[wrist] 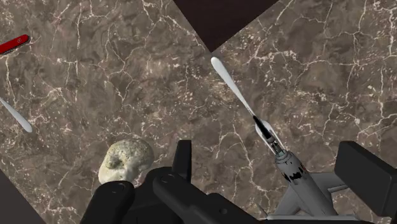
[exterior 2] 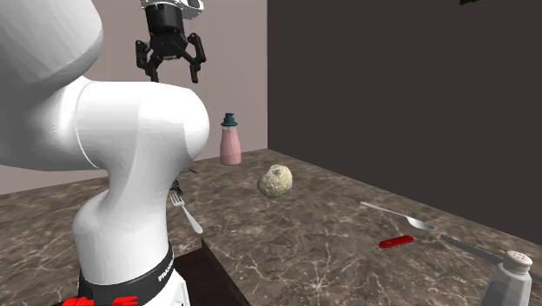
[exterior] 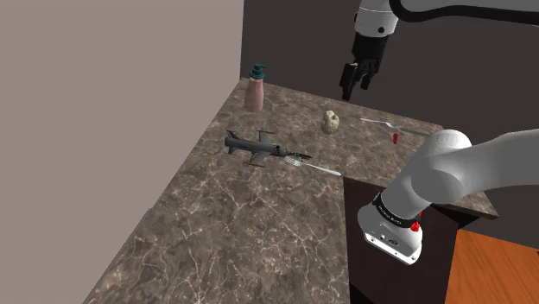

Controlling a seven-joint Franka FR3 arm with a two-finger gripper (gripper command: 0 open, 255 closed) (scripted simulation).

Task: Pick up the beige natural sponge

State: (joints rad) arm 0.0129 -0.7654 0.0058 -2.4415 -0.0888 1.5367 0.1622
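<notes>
Gripper [exterior 2: 169,69] spread open and empty, raised high over veined brown countertop [exterior: 259,224], beige sponge [exterior: 330,121] lying untouched on the counter well below, between pink bottle [exterior: 254,89] and spoon [exterior: 380,123], grey toy jet [exterior: 255,147] and fork [exterior: 315,165] nearby

Pretty chunky glossy white arm [exterior 2: 139,139], black band [exterior 2: 130,276] with white lettering, red bits [exterior: 415,226] nearby, all-black tool [exterior 2: 172,71].

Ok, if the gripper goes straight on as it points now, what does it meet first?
Likely the bare counter between the grey toy jet and the sponge; depth is unclear. The sponge sits off to one side.
</notes>
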